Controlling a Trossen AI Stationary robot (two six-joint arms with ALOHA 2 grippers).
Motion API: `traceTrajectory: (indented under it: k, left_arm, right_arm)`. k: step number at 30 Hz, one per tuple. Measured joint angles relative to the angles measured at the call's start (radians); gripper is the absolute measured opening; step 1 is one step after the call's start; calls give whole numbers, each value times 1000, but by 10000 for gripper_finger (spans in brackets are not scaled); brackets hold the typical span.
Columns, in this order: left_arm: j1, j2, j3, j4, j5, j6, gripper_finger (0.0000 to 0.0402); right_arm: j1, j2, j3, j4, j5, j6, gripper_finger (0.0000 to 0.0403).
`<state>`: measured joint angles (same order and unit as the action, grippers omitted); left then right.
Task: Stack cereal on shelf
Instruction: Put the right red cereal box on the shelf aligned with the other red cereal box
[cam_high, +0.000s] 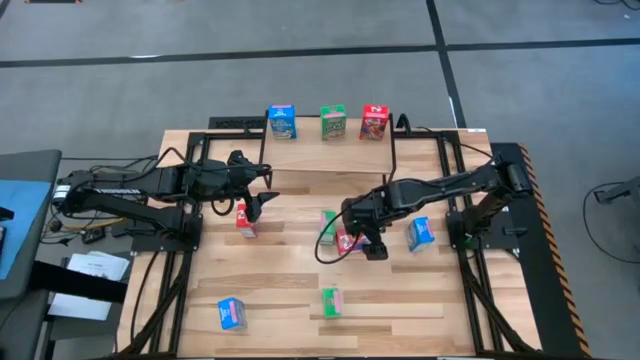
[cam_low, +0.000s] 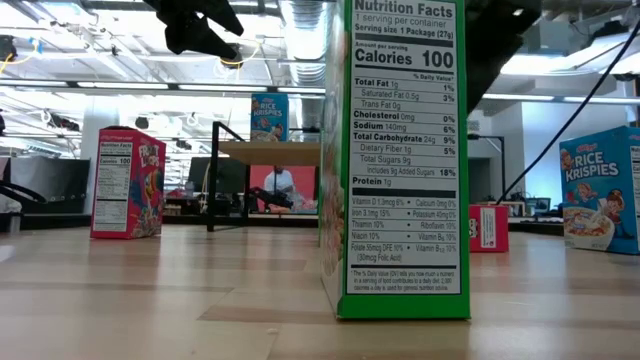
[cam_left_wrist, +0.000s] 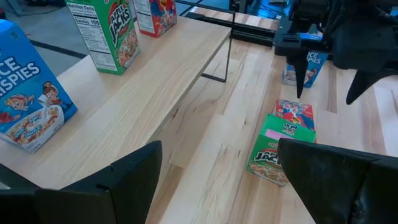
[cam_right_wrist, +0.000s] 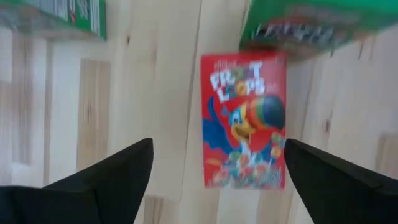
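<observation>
Right pincer (cam_high: 362, 243) spread wide, hovering directly above red cereal box (cam_right_wrist: 244, 120) lying flat on worktop (cam_high: 290, 270), green box (cam_high: 329, 224) touching it. Left pincer (cam_high: 262, 200) spread, near upright red box (cam_high: 246, 219). Shelf (cam_high: 330, 150) carrying three upright boxes: blue, green, red.

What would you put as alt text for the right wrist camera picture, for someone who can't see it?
Looking down past the right claw, whose two dark fingers stand wide open, a red Froot Loops box lies flat, face up, on the wooden table between them. A green box sits just beyond it, and another green box shows at a far corner.
</observation>
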<state>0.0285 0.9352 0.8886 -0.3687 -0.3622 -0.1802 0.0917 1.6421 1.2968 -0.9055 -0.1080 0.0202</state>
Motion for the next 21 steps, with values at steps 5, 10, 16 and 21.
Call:
traceTrajectory:
  k: [5, 10, 16, 21]
  left_arm:
    - [0, 0, 0, 0, 0, 0, 311]
    - [0, 0, 0, 0, 0, 0, 311]
    - [0, 0, 0, 0, 0, 0, 311]
    - [0, 0, 0, 0, 0, 8, 311]
  right_arm:
    - [-6, 0, 0, 33, 1, 31, 385]
    - [-16, 0, 0, 32, 1, 33, 386]
    - [5, 0, -50, 62, 23, 31, 386]
    - [29, 0, -85, 92, 164, 58, 383]
